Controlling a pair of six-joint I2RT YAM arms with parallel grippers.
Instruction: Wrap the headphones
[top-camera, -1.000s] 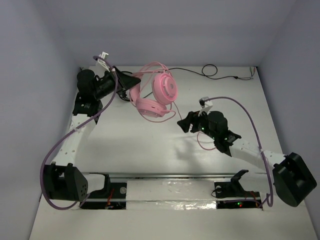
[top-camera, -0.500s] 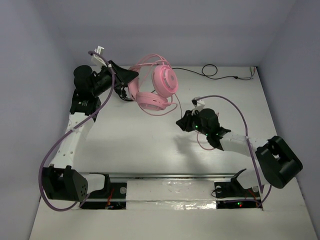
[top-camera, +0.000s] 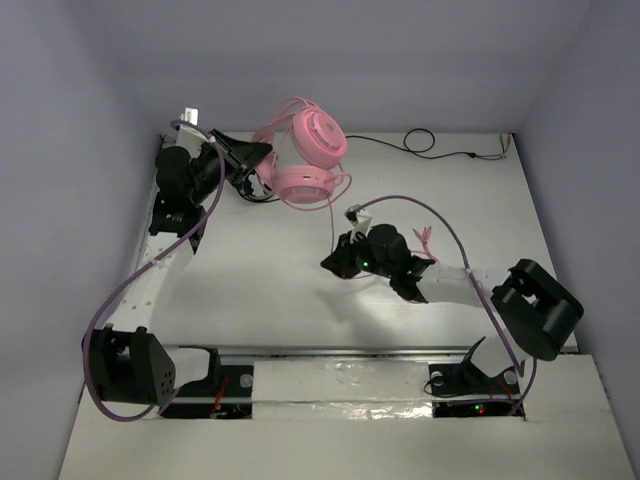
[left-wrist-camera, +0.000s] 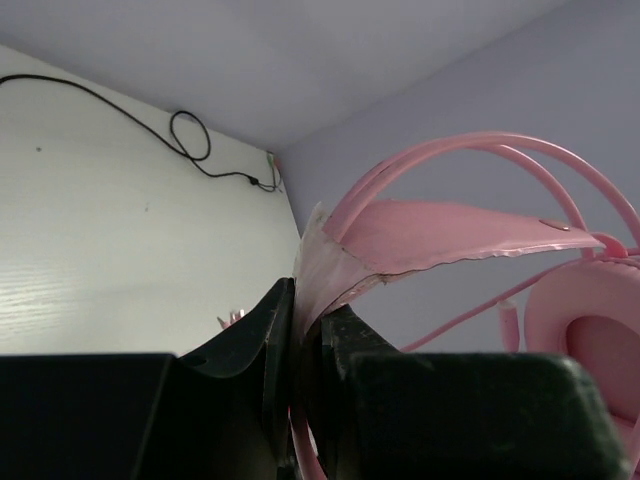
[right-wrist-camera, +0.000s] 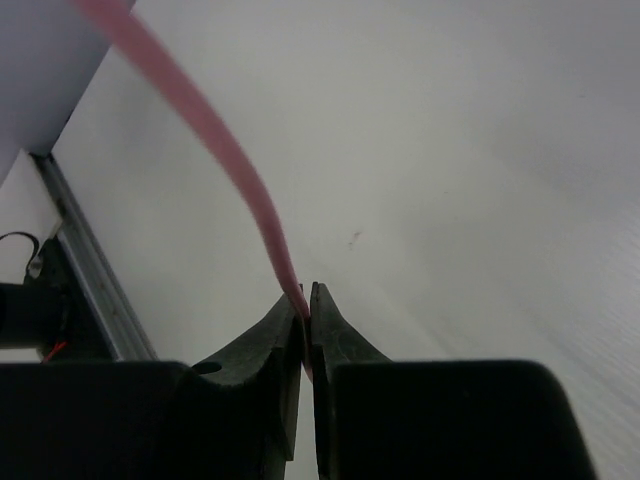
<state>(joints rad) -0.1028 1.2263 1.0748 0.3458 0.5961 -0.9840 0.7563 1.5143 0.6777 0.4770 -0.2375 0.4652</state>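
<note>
Seen from above, the pink headphones (top-camera: 305, 155) hung over the far-left bench (top-camera: 300, 300); the left wrist view showed the left jaws clamped on the headband (left-wrist-camera: 430, 235), and the right wrist view the right jaws pinching the cable (right-wrist-camera: 215, 140).

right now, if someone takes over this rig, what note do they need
Left gripper: shut on the headphones, pinching the headband, holding them up over the far left of the table.
Right gripper: shut on the cable, mid-table, the cable running back to the headphones.
Done: both grips made; any turns already wound cannot be told.
To do: wind the cable round the headphones.
</note>
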